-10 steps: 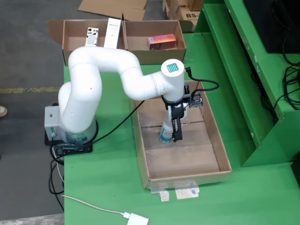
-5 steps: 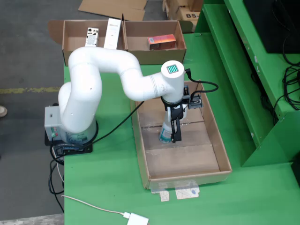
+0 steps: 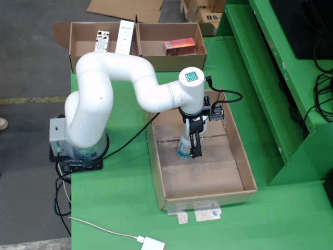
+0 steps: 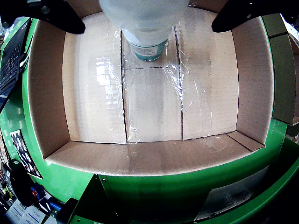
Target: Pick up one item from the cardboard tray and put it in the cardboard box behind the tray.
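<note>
I see the black gripper (image 3: 191,151) mid-frame inside the long open cardboard tray (image 3: 237,151), its fingers (image 4: 243,14) spread clear of the pale plastic bottle with teal label (image 4: 147,28); the bottle stands on the tray floor.

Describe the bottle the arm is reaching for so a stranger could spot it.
Find the long cardboard tray on the green table. Under the gripper stands a pale plastic bottle with a teal-banded label. It is the only item in that tray.
</note>
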You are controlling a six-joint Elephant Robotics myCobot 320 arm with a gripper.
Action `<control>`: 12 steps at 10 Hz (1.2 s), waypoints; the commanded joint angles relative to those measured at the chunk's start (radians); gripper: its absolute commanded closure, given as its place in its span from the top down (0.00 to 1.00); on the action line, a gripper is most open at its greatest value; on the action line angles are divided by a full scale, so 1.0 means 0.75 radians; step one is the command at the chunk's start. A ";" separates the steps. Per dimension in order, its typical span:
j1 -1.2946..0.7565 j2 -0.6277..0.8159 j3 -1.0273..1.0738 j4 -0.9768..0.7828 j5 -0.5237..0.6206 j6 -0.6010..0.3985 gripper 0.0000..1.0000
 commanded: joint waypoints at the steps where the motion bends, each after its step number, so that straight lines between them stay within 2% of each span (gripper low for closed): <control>1: -0.006 0.039 0.030 0.018 -0.002 0.005 0.60; 7: -0.006 0.039 0.030 0.018 -0.002 0.005 0.00; 12: -0.006 0.039 0.030 0.018 -0.002 0.005 0.00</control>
